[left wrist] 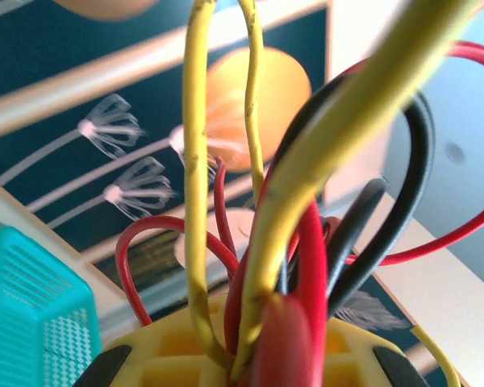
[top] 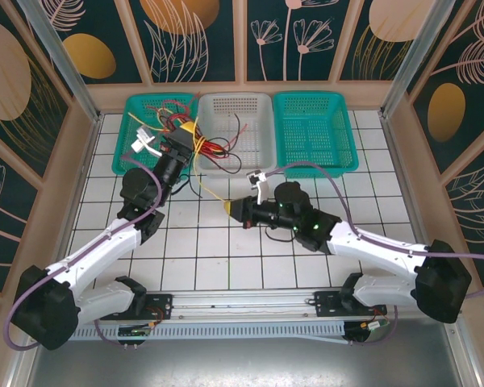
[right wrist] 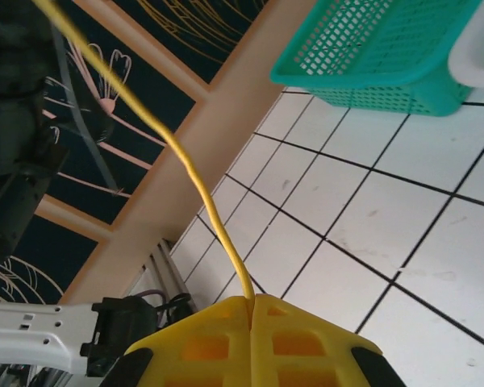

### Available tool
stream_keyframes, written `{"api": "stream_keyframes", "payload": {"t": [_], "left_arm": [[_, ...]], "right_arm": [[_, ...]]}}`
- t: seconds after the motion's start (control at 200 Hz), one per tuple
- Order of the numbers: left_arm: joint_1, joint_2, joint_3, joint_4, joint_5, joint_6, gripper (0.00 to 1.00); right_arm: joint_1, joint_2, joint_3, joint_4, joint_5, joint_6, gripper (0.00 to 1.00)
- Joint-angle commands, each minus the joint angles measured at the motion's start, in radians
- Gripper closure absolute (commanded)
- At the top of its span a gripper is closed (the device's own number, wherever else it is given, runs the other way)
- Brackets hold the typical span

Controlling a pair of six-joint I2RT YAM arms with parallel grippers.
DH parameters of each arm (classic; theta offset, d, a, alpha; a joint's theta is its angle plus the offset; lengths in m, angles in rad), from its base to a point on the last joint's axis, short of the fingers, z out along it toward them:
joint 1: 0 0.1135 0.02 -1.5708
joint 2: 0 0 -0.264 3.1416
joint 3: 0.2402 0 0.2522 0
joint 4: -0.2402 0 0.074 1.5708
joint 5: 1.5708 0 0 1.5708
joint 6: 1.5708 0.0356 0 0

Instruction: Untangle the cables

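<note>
A tangle of thin red, black and yellow cables (top: 219, 148) hangs over the white basket's (top: 254, 109) left rim. My left gripper (top: 188, 129) is shut on the top of this bundle. In the left wrist view the cables (left wrist: 306, 242) rise in loops out of the yellow jaws of the left gripper (left wrist: 258, 355). One yellow cable (top: 208, 182) runs taut from the bundle down to my right gripper (top: 229, 208), held above the tiles. In the right wrist view the right gripper (right wrist: 252, 300) is shut on that yellow cable (right wrist: 195, 173).
Three baskets stand in a row at the back: a teal basket (top: 141, 109) on the left, the white basket in the middle, another teal basket (top: 315, 129) on the right. The white tiled floor (top: 226, 258) lies in front.
</note>
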Motion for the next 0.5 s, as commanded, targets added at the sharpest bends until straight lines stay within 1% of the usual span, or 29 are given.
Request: {"api": "stream_keyframes", "payload": {"t": [0.0, 0.115, 0.195, 0.265, 0.35, 0.496], "left_arm": [[0.003, -0.026, 0.048, -0.073, -0.203, -0.012, 1.0], [0.009, -0.006, 0.086, -0.091, -0.197, 0.031, 1.0], [0.01, 0.013, 0.099, -0.089, -0.186, 0.058, 1.0], [0.011, 0.023, 0.086, -0.087, -0.187, 0.083, 1.0], [0.013, 0.026, 0.046, -0.085, -0.195, 0.111, 1.0], [0.027, 0.01, -0.06, -0.052, -0.186, 0.084, 1.0]], "right_arm": [[0.069, 0.006, 0.015, 0.021, 0.045, 0.011, 1.0], [0.148, 0.05, 0.092, -0.1, 0.058, -0.042, 1.0], [0.184, 0.07, 0.157, -0.17, 0.057, -0.074, 1.0], [0.208, 0.067, 0.226, -0.229, 0.084, -0.109, 1.0], [0.213, 0.034, 0.305, -0.282, 0.126, -0.149, 1.0], [0.184, -0.047, 0.416, -0.37, 0.236, -0.229, 1.0]]}}
